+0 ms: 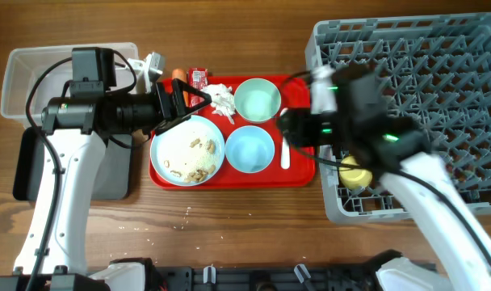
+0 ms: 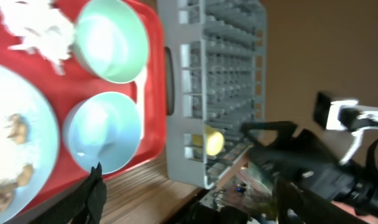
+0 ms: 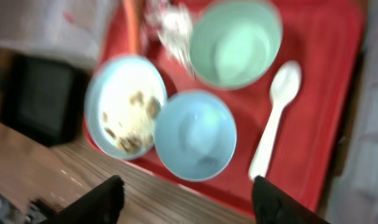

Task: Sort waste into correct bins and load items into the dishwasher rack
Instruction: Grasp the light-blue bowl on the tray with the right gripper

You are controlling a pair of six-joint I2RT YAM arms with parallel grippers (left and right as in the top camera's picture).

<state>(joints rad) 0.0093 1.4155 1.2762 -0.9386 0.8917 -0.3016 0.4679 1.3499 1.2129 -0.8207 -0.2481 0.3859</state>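
One grey dishwasher rack [image 1: 439, 48], a grid of upright pegs, fills the right side. In its near-left corner sits the yellow bowl [image 1: 357, 175].

Centre: the red tray [image 1: 298, 174], its right edge just beside the rack's left wall, so it is tight there.

Far left: the clear bin [image 1: 27, 73]. Directly nearer is the black bin [image 1: 26, 170]. The left arm [image 1: 68, 178] crosses above both.

On the tray, near-left: the white plate [image 1: 187, 149], with tan crumbs [image 1: 199, 145] scattered over it. To its right is the pale blue bowl [image 1: 250, 149], rims meeting or nearly so; I cannot tell if they touch. Just beyond that is the pale green bowl [image 1: 257, 99]. Right of the blue one lies the white spoon [image 1: 285, 153], head toward the far side.

Left of the green bowl: the tissue [image 1: 222, 99], crumpled. At the tray's far-left corner the carrot [image 1: 178, 75] and red wrapper [image 1: 199, 76] lie side by side.

The left gripper [image 2: 189, 205] has its fingers spread and holds nothing. It hovers over the plate's far-right rim, beside the tissue.

The right gripper [image 3: 189, 202] is also spread and empty, above the tray's right part near the spoon. It is blurred in the overhead view.

The widest open stretch is the table [image 1: 229, 234] along the tray's near edge, with a few pale specks on it.
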